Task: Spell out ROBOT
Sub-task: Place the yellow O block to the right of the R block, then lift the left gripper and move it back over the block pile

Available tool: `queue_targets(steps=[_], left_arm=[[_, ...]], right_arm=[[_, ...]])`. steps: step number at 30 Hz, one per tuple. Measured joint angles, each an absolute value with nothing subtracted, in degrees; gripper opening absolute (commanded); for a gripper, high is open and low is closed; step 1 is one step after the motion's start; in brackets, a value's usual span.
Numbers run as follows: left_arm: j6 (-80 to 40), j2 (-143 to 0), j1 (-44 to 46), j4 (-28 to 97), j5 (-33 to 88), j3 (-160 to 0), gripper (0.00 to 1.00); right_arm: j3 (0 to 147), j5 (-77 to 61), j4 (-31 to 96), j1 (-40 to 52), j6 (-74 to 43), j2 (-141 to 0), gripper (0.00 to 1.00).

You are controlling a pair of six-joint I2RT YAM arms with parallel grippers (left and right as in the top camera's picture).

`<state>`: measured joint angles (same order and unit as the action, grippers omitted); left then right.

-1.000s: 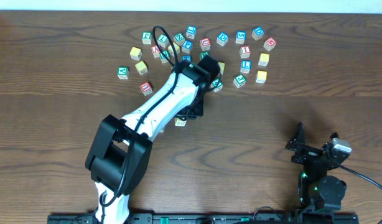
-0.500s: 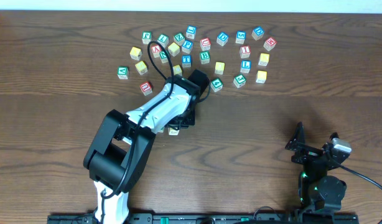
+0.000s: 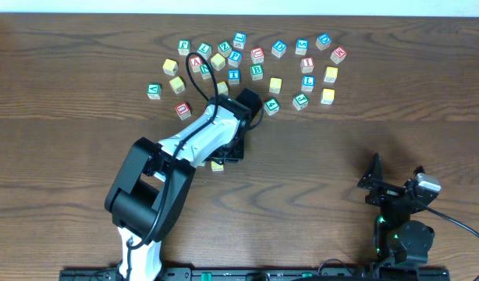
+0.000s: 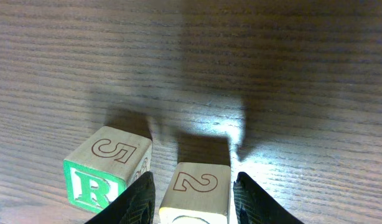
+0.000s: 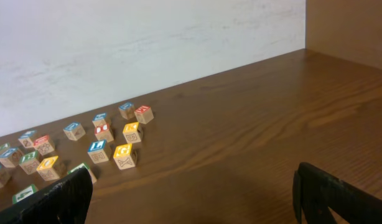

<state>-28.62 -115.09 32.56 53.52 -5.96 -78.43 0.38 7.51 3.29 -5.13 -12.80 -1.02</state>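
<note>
In the left wrist view a wooden cube with a "2" on its side stands on the table between my left gripper's (image 4: 196,205) fingers. A thin gap shows on each side of it, so the jaws are slightly open and not gripping. Overhead, this cube (image 3: 217,165) shows a yellow face at the tip of the left gripper (image 3: 224,156). Just left of it stands the green-edged R cube (image 4: 104,177), a "5" on its side; the arm hides it overhead. The right gripper (image 3: 395,187) rests wide open and empty near the front right, with its fingertips (image 5: 54,199) far apart.
Many other letter cubes lie scattered in a band at the back of the table (image 3: 255,62), among them a green B cube (image 3: 257,72) and a yellow cube (image 3: 275,84). The right wrist view shows that group (image 5: 110,146) in front of a white wall.
The left arm came forward and to the left from the cluster with the yellow-faced cube. It set the cube beside the R, and its jaws have parted slightly. The right arm is still.
</note>
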Motion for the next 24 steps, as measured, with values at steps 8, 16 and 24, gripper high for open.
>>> queue_targets(steps=[8,16,24], left_arm=[[-25.19,-113.47,32.56,52.10,-5.91,-83.70,0.52],[-22.41,-105.89,31.68,48.97,-5.93,-93.23,0.52],[-22.22,-105.95,28.18,43.22,-2.44,-100.22,0.52]], right_arm=[[0.38,7.51,3.29,-5.13,-12.80,-1.02,0.99],[0.38,7.51,3.29,-5.13,-12.80,-1.02,0.99],[0.38,7.51,3.29,-5.13,-12.80,-1.02,0.99]])
